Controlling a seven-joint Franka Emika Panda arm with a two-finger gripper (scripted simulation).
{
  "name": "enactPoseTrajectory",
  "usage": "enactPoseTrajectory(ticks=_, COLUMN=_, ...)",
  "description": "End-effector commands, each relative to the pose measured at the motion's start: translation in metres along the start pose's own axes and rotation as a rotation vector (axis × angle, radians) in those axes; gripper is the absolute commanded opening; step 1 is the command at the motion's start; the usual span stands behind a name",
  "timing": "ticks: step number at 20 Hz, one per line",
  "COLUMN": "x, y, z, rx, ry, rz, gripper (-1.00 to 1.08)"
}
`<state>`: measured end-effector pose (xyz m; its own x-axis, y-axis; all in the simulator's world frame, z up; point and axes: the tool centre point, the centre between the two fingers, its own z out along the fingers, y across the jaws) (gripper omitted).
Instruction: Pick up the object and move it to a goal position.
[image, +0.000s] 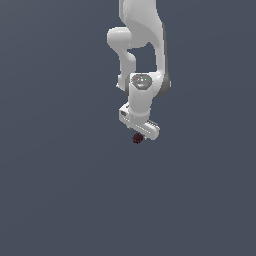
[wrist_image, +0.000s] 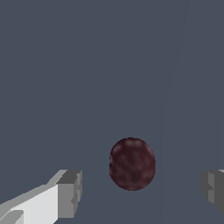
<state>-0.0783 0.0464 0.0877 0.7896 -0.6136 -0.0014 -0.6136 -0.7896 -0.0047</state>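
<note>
Gripper (wrist_image: 140, 192) spread wide here, jaws well apart, nothing clamped between them. In the wrist view one grey fingertip (wrist_image: 70, 192) sits on one side and the other is just showing at the frame's far edge. Right in the gap between them is the object (wrist_image: 132, 164), a dark maroon lump, roundish, mottled skin. There's clear space on both sides of it, so neither pad is touching it, and it lies a little nearer the fingertip with the white finger body behind it.

Over to the exterior view: the gripper (image: 140, 134) points straight down, its white body slanted across the frame, and the object (image: 137, 138) peeks out just beneath its underside, tiny against the hand. Whether the lump rests on the ground can't be told from here. Above the hand, the white arm (image: 142, 45) rises up out of frame, against a plain slate-grey surface (image: 55, 175) all around.
</note>
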Motion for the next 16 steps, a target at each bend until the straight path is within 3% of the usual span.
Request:
enactPoseTrajectory(ticks=1, x=-0.006, y=0.001, z=0.004, rx=-0.002, ry=0.001, rz=0.032, gripper=1.00)
enactPoseTrajectory(ticks=16, x=-0.013, y=0.004, z=0.019, rx=-0.005, ry=0.001, rz=0.068, gripper=1.00)
